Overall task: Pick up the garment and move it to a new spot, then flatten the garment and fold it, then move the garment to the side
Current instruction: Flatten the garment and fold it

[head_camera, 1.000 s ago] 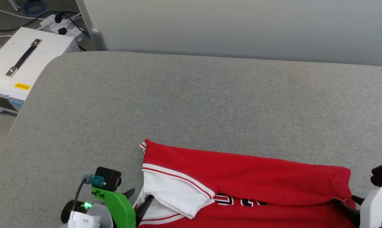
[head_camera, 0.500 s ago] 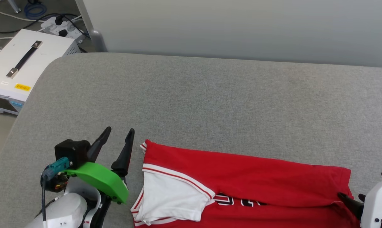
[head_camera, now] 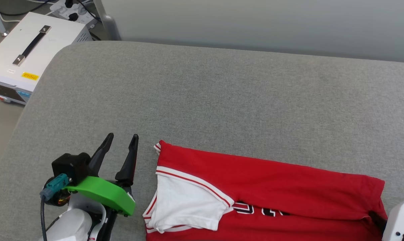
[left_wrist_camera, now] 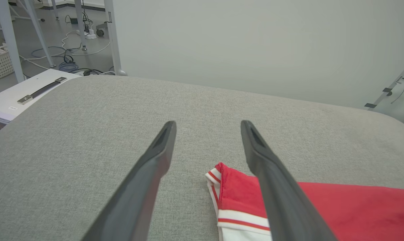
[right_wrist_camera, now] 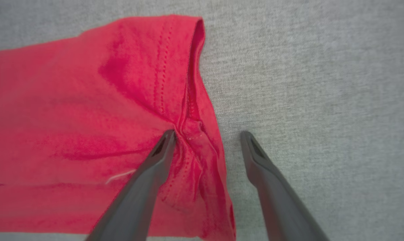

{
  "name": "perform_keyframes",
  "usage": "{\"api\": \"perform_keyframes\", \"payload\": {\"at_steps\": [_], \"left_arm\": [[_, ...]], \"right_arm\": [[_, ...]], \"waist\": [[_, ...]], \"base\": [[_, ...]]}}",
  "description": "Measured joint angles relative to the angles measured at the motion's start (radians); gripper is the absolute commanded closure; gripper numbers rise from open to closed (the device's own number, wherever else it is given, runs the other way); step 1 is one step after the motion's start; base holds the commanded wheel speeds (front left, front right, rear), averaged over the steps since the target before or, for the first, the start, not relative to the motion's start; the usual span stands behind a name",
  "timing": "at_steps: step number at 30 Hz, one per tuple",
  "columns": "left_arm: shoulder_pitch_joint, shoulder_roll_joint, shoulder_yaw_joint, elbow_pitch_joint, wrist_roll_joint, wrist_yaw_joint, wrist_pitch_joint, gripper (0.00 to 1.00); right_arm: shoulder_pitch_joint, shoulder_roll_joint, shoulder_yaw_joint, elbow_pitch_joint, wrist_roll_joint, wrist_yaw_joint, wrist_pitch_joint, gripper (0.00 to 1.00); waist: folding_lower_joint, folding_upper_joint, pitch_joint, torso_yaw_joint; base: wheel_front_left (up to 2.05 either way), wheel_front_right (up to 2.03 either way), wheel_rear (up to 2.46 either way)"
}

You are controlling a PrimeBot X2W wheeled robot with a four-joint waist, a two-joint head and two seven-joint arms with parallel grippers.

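Observation:
The red garment (head_camera: 282,194) lies folded flat along the near edge of the grey table, its white sleeve (head_camera: 185,204) with striped trim turned onto the chest and dark lettering (head_camera: 255,210) partly showing. My left gripper (head_camera: 122,136) stands open over bare table just left of the garment's corner (left_wrist_camera: 227,182), holding nothing. In the right wrist view my right gripper (right_wrist_camera: 207,134) is open astride the garment's hem edge (right_wrist_camera: 191,110): one finger over the red cloth, the other over grey table. My pale right forearm (head_camera: 401,219) shows at the head view's lower right.
The grey padded table (head_camera: 222,100) stretches far and wide beyond the garment, with a rounded left corner. A white box with a black handle (head_camera: 31,50) sits on the floor to the left, with a power strip and cables (head_camera: 74,6) behind it. A pale wall (head_camera: 255,23) backs the table.
My left gripper moved away from the white sleeve and rose to the garment's left, open; the sleeve now lies flat. The camera shifted slightly. The right arm sank lower in the head view.

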Motion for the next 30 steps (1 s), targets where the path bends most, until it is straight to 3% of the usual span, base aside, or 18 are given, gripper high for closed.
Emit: {"api": "perform_keyframes", "payload": {"at_steps": [7,15,16,17,19,30], "left_arm": [[0.005,-0.017,0.038,0.026,0.04,-0.033,0.0,0.0],[0.011,-0.032,0.053,0.05,0.05,-0.048,0.0,0.0],[0.011,-0.033,0.053,0.053,0.05,-0.05,0.0,0.0],[0.011,-0.035,0.053,0.056,0.05,-0.052,0.0,0.0],[0.011,-0.039,0.052,0.06,0.051,-0.054,0.0,0.0],[0.031,-0.044,0.053,0.08,0.051,-0.059,0.0,0.0]], "right_arm": [[-0.02,0.021,-0.003,0.068,0.003,0.0,-0.001,0.0],[-0.031,0.025,0.065,0.108,0.07,-0.005,-0.003,0.0],[-0.034,0.025,0.069,0.113,0.071,-0.006,-0.01,0.19],[-0.035,0.024,0.071,0.118,0.071,-0.006,-0.016,0.54],[-0.036,0.021,0.077,0.129,0.069,-0.006,-0.029,1.0],[-0.037,-0.025,0.078,0.156,0.068,0.002,-0.114,1.0]], "waist": [[0.0,0.0,0.016,0.007],[0.0,0.0,0.014,-0.001],[0.0,0.0,0.012,-0.001],[0.0,0.0,0.01,-0.002],[0.0,0.0,0.004,-0.002],[0.0,0.0,-0.04,-0.009]], "base": [[0.0,0.0,0.0],[0.0,0.0,0.0],[0.0,0.0,0.0],[0.0,0.0,0.0],[0.0,0.0,0.0],[0.0,0.0,0.0]]}}
